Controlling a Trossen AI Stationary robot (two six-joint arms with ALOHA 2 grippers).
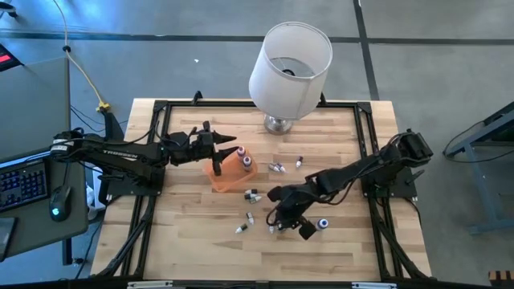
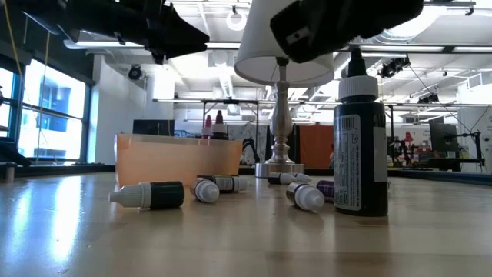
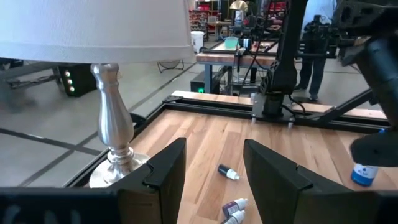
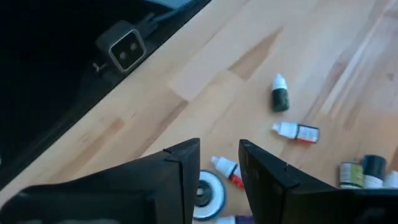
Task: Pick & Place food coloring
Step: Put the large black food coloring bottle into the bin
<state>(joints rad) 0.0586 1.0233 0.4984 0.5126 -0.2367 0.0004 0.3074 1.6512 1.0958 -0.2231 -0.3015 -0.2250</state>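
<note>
High view lays out the whole desk (image 1: 185, 241): the left end effector (image 1: 233, 149) hangs well above the orange tray (image 1: 229, 178), where two bottles with red caps (image 1: 243, 157) stand upright, and the right end effector (image 1: 277, 218) is above the loose food coloring bottles (image 1: 252, 196) scattered near the desk's middle. One blue-capped bottle (image 1: 323, 224) sits just beside the right arm, apart from the rest.

Low view adds what the overhead cannot: a dark-bodied bottle (image 2: 360, 146) stands upright close to the camera, while others (image 2: 150, 195) lie on their sides in front of the tray (image 2: 178, 161); the two bottle tops (image 2: 213, 123) poke above its rim.

Left wrist view shows that arm's fingers (image 3: 165, 171) spread well apart with nothing between them, looking toward the lamp (image 3: 115, 124) and a few small bottles (image 3: 228, 172) lying on the wood beyond.

Right wrist view shows its fingers (image 4: 184, 165) parted by a narrow gap, nothing gripped, directly over a white-and-red bottle (image 4: 227, 170) lying flat. A dark bottle (image 4: 280, 94) and another white-and-red one (image 4: 297, 131) lie farther off.

The big white lamp (image 1: 289, 68) stands at the desk's far edge, well clear of both arms, and its shade hides part of the frame rail there.
</note>
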